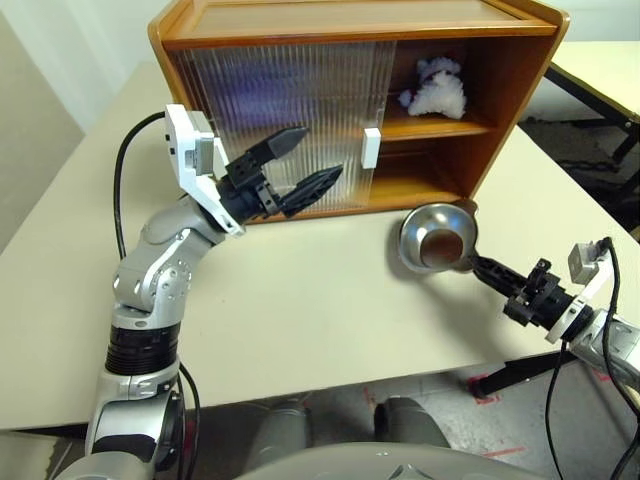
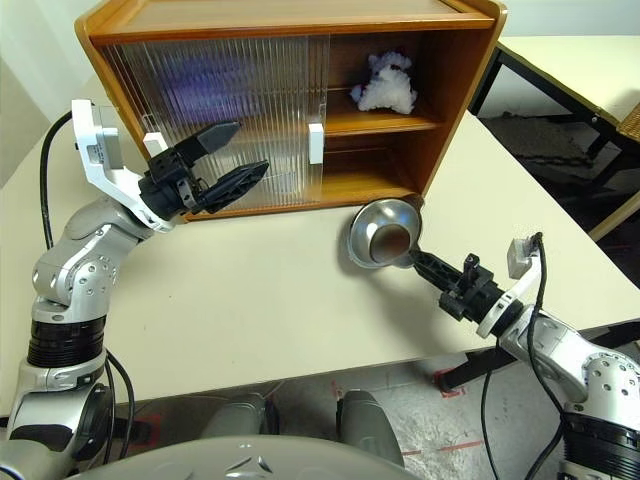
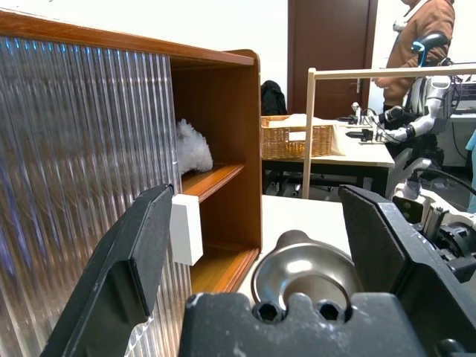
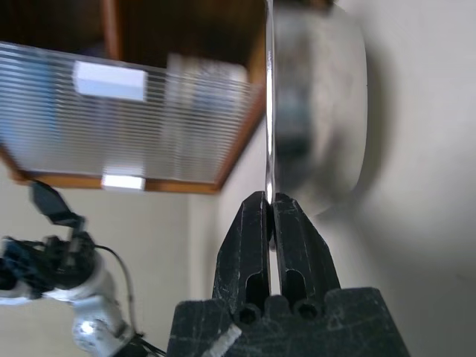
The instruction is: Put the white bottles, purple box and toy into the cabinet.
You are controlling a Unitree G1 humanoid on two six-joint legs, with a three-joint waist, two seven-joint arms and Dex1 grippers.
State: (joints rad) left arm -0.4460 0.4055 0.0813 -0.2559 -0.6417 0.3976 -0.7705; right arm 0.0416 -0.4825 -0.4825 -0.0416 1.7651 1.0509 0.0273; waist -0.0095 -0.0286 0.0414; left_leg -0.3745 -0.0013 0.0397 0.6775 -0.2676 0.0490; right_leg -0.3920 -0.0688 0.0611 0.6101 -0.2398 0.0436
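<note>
Now the right gripper (image 2: 418, 260) clamps the near rim of an empty metal bowl (image 2: 380, 233), tilted on the table (image 2: 260, 310) just in front of the cabinet (image 2: 300, 30). Inside, the plush toy (image 2: 385, 85) sits on the shelf in the open right half, a short way behind and above the bowl. Left gripper (image 2: 232, 158) hangs spread wide before the ribbed sliding door (image 2: 220, 110), near its white handle (image 2: 316, 143).
</note>
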